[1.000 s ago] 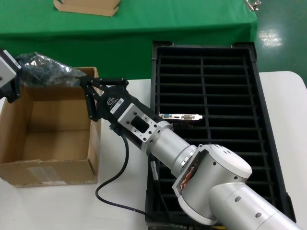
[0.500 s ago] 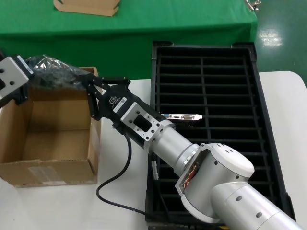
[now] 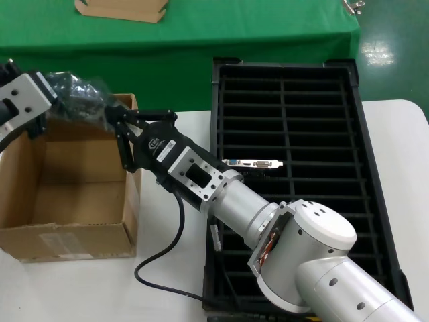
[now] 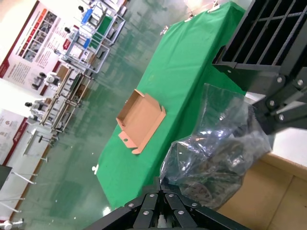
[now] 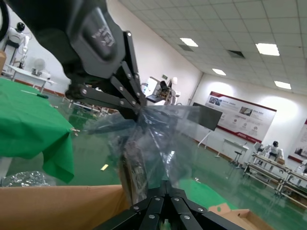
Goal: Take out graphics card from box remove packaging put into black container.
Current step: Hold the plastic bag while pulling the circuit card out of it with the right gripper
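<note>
At about the same height as a second ago, the packaging (image 3: pixel 79 94) hangs over the box (image 3: pixel 67 181), pinched between left gripper (image 3: pixel 55 100) and right gripper (image 3: pixel 115 124), fingers of both clenched on it. Unbagging comes next; one graphics card (image 3: pixel 253 163) already sits in the black container (image 3: pixel 295 74) behind the right arm.

Green-draped table (image 3: pixel 201 27), glossy green floor (image 4: pixel 96 120) — ceiling panel lights (image 5: pixel 268 48)

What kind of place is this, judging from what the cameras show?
Probably a robot test hall or factory floor: a shiny green floor, wall posters, ceiling light panels, and humanoid robots standing in the background.
</note>
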